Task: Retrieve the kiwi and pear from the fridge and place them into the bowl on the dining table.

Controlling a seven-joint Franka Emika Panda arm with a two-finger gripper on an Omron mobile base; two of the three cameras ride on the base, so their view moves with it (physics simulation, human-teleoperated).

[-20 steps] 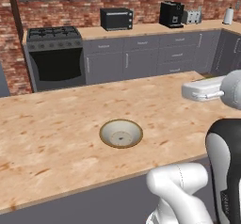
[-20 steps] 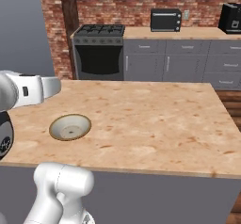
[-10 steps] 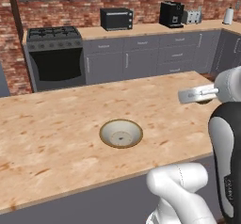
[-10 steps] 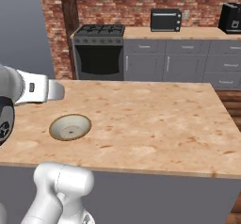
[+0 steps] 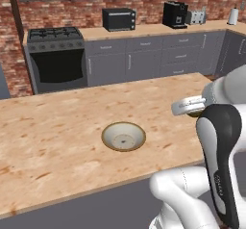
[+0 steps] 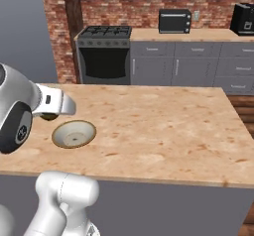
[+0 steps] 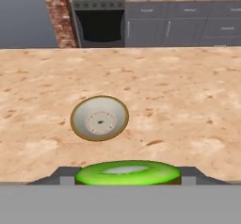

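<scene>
The white arm reaches over the dining table [image 5: 57, 127]. Its gripper [image 7: 128, 178] pinches a bright green fruit, the kiwi [image 7: 128, 172], near the empty bowl [image 7: 99, 118]. A black stove [image 6: 105, 51] stands by the brick wall.

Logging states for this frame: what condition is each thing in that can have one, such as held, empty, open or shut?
bowl: upright on the dining table, empty.
kiwi: held between the fingers above the table, not yet in the bowl.
gripper: closed on the kiwi, off to one side of the bowl.
oven: door shut.
drawers: all shut.
</scene>
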